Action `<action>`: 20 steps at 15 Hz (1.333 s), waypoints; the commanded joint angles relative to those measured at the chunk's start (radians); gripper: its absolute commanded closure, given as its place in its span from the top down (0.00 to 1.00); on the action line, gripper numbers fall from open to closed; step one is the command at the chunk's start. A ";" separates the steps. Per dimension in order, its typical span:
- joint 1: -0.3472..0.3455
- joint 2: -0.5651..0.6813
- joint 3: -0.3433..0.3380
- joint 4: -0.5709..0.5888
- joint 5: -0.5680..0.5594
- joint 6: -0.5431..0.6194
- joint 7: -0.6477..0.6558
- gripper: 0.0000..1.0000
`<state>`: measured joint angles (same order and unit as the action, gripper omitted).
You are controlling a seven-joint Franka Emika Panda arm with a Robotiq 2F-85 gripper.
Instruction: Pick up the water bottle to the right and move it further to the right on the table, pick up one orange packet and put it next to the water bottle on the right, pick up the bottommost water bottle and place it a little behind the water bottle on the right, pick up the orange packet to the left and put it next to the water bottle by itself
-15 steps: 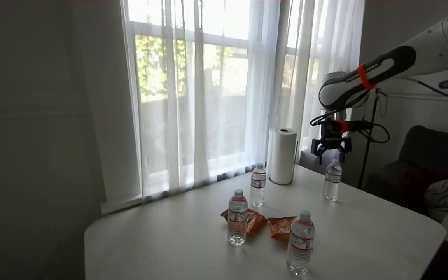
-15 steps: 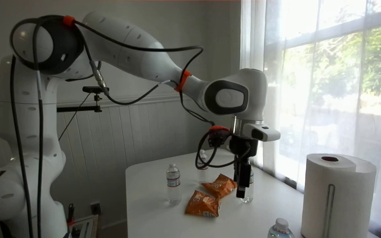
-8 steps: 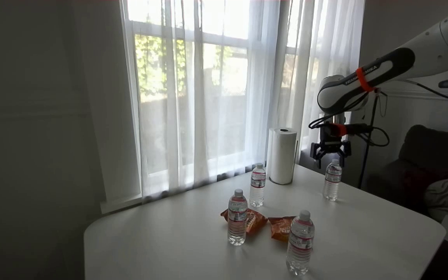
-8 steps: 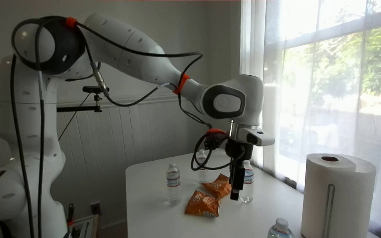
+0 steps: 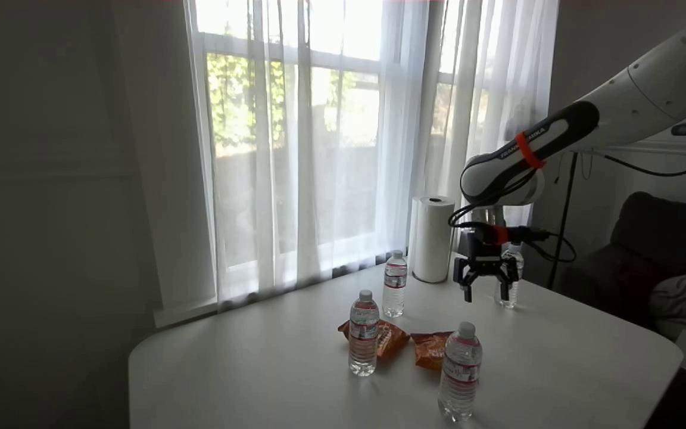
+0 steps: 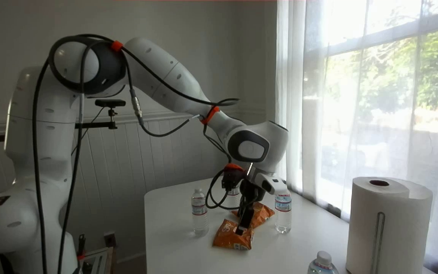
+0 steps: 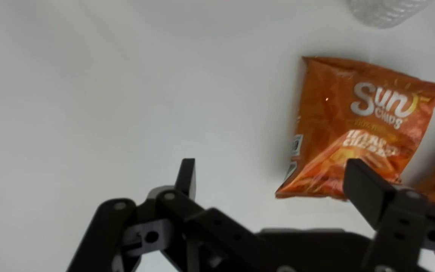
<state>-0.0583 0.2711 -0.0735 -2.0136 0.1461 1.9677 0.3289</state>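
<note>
1. White tabletop [image 5: 248, 381] spans lower ctr of an ext. view, curtains [image 5: 307, 161] above.
2. Claw [image 7: 270, 166] hangs wide open, holding nothing!
3. Wrist view: orange packet [image 7: 357, 124] sits rt of ctr, water bottle [image 7: 387, 11] upper rt.

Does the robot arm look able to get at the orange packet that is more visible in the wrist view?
Probably yes: nothing visible lies on this orange packet, and the end effector stands open, though it may need to shift over first.

2 pkts [image 7: 357, 124] on tbl [image 5: 248, 369], amid 4 btls [image 5: 364, 335], ppr-towel roll [image 5: 431, 241] nr curtains [image 5: 404, 149]
</note>
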 commanded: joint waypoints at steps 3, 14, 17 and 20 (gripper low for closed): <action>0.031 0.065 0.047 -0.017 0.148 0.028 0.010 1.00; 0.035 0.201 0.080 0.031 0.290 0.101 -0.013 0.68; 0.036 0.216 0.080 0.042 0.297 0.116 -0.014 0.45; 0.036 0.233 0.079 0.056 0.292 0.124 -0.016 0.25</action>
<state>-0.0202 0.4786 0.0005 -1.9815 0.4127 2.0771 0.3267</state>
